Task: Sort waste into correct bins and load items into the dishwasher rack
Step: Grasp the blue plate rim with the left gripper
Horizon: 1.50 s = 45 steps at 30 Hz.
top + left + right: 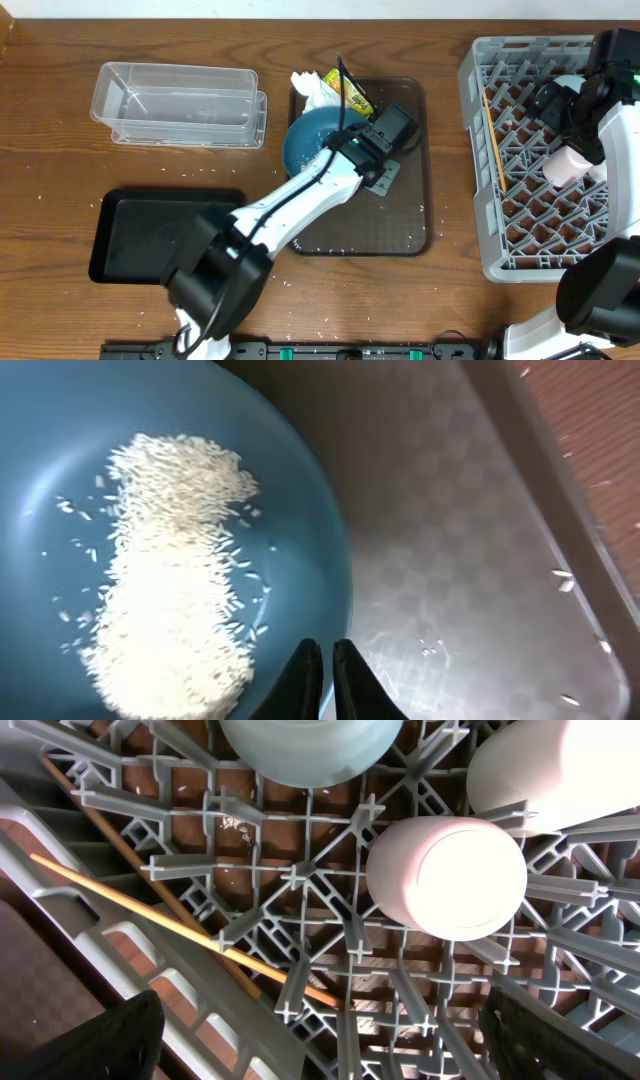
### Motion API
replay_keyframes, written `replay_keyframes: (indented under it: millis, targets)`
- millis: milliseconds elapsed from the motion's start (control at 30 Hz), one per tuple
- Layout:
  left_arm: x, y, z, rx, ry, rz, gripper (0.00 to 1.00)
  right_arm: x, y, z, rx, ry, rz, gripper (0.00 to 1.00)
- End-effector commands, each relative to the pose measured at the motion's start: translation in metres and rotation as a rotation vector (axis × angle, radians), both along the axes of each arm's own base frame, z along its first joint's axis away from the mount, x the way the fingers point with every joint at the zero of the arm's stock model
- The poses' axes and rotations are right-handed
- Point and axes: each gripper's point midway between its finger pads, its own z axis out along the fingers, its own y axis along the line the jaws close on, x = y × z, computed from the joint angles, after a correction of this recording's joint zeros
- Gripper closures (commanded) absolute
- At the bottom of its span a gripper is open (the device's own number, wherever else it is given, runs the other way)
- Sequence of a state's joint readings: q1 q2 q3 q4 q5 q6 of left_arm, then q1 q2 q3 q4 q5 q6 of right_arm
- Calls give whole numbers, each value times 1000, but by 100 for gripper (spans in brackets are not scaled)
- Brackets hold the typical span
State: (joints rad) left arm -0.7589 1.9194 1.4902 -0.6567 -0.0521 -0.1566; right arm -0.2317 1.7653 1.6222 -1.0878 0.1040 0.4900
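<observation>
A blue round plate (60,420) is being gripped at its near rim by the left jaws (325,675), which are clenched on it. The plate is sitting on a dark brown serving tray (400,215) at the middle of the wooden desk (60,150). A long heap of white rice (170,590) is being carried on the plate, its long axis running alongside the gripped rim.

From overhead, much of the plate is being hidden by the left arm. A crumpled white napkin (310,88) and a yellow-green snack wrapper (352,97) are being seen at the tray's far edge.

The right jaws (315,1020) are spread wide, grasping nothing, above the grey dishwasher rack (480,60) at the desk's right. Inside it, thin wooden chopsticks (495,145) are lying lengthwise front to back. A pink cup (447,875) is being shown end-on, while a light blue bowl (310,750) and a white cup (560,770) are being cut off by the frame. A clear tub (180,100) and a black tray (140,235) are sitting to the left.
</observation>
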Motion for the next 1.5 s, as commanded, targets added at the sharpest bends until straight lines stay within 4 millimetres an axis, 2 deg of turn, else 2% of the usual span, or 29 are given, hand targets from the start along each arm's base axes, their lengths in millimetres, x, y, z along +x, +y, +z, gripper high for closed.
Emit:
replay_keyframes:
  millis: [0, 133, 267, 367, 433, 567, 667, 733, 1067, 1267, 1400, 1467]
  targets:
    - [0, 7, 21, -26, -26, 33, 92, 1, -5, 4, 1, -12, -21, 1]
    - [-2, 8, 31, -48, -33, 55, 93, 1, -5, 4, 1, -12, -21, 1]
    - [-2, 8, 31, -46, -31, 54, 91, 1, -5, 4, 1, -12, -21, 1]
    - [-2, 8, 20, -29, -14, 54, 83, 1, -5, 4, 1, -12, -21, 1]
    - [-2, 8, 8, -11, 5, 54, 71, 1, -5, 4, 1, -12, -21, 1]
    - [1, 5, -19, 19, 36, 54, 67, 1, -5, 4, 1, -12, -21, 1]
    - [1, 3, -32, 28, 56, 51, 57, 1, -5, 4, 1, -12, -21, 1]
    - [-1, 1, -40, 24, 77, 44, 54, 1, -5, 4, 1, -12, -21, 1]
    - [0, -1, -58, 37, 93, 44, 54, 1, -5, 4, 1, -12, -21, 1]
    - [-4, 3, -84, 80, 137, 44, 55, 1, -5, 4, 1, -12, -21, 1]
    - [-7, 5, -90, 93, 151, 45, 65, 1, -5, 4, 1, -12, -21, 1]
    - [-6, 4, -87, 89, 146, 44, 65, 1, -5, 4, 1, -12, -21, 1]
